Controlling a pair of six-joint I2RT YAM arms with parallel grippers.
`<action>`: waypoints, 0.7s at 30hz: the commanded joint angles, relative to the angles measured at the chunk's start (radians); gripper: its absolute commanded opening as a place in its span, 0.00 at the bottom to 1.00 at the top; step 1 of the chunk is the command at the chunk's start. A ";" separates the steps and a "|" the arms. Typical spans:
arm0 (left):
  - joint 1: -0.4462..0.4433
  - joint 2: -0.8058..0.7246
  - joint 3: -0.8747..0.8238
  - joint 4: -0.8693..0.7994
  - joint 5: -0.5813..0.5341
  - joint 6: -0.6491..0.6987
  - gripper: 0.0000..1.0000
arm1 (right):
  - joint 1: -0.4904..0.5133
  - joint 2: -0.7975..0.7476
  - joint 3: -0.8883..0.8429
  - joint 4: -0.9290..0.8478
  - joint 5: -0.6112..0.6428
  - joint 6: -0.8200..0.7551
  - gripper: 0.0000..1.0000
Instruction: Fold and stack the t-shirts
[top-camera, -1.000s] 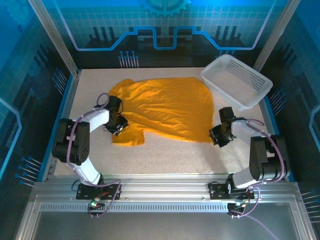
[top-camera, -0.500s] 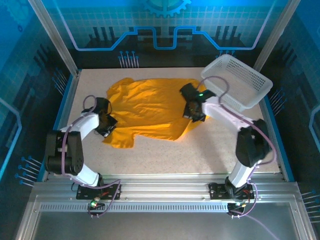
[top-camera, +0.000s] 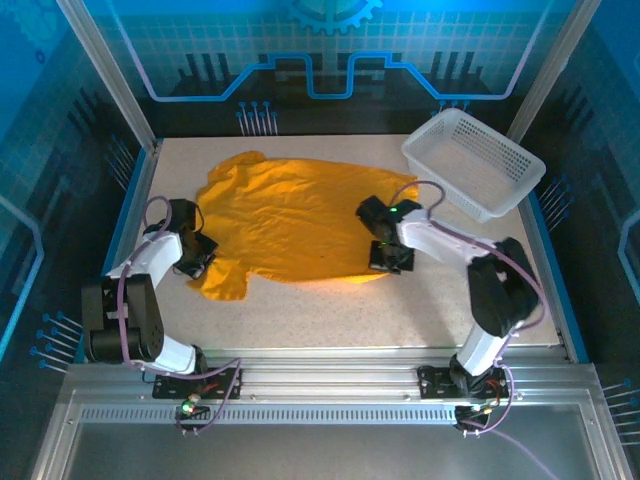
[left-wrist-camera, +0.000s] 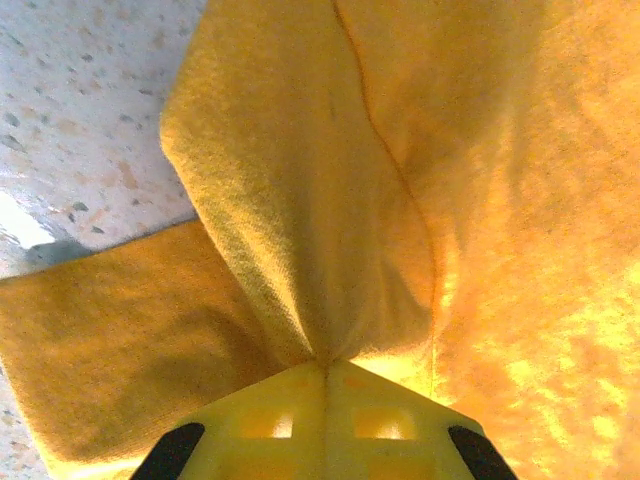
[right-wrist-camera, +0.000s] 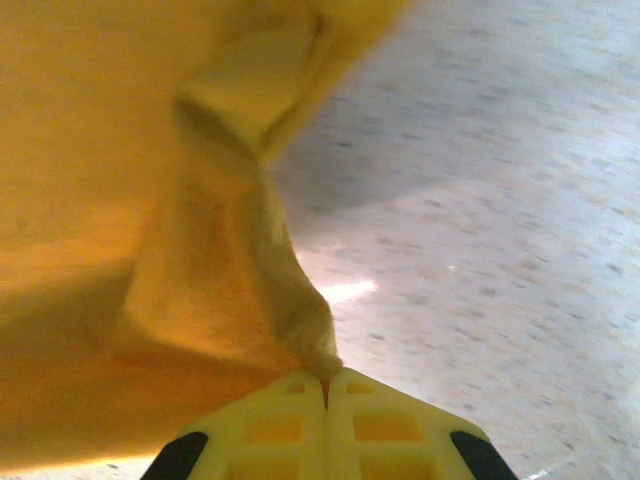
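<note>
An orange-yellow t-shirt (top-camera: 290, 215) lies spread on the speckled table, rumpled and partly doubled over at its right side. My left gripper (top-camera: 200, 255) is shut on a pinched fold of the t-shirt (left-wrist-camera: 330, 250) at the shirt's left edge, near a sleeve. My right gripper (top-camera: 390, 257) is shut on a bunched edge of the t-shirt (right-wrist-camera: 230, 260) at the shirt's near right side. In both wrist views the yellow jaws meet with cloth drawn into them.
A white mesh basket (top-camera: 473, 163) stands tilted at the back right, close to the shirt's right edge. Bare speckled table (top-camera: 330, 320) lies between the shirt and the arm bases. Blue rails edge the table left and right.
My right gripper carried the shirt's right edge in over the shirt, then back toward the near side. My left gripper closed on the cloth and pulled it left. The whole shirt shifted left.
</note>
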 joint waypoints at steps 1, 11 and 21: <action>-0.036 -0.012 -0.020 -0.011 0.075 -0.041 0.00 | -0.068 -0.121 -0.091 -0.061 -0.022 0.021 0.00; -0.134 -0.052 -0.092 -0.038 0.053 -0.105 0.00 | -0.136 -0.226 -0.306 0.063 -0.234 0.067 0.27; -0.128 -0.114 -0.064 -0.092 -0.040 -0.065 0.00 | -0.298 -0.381 -0.349 0.027 -0.188 0.062 0.52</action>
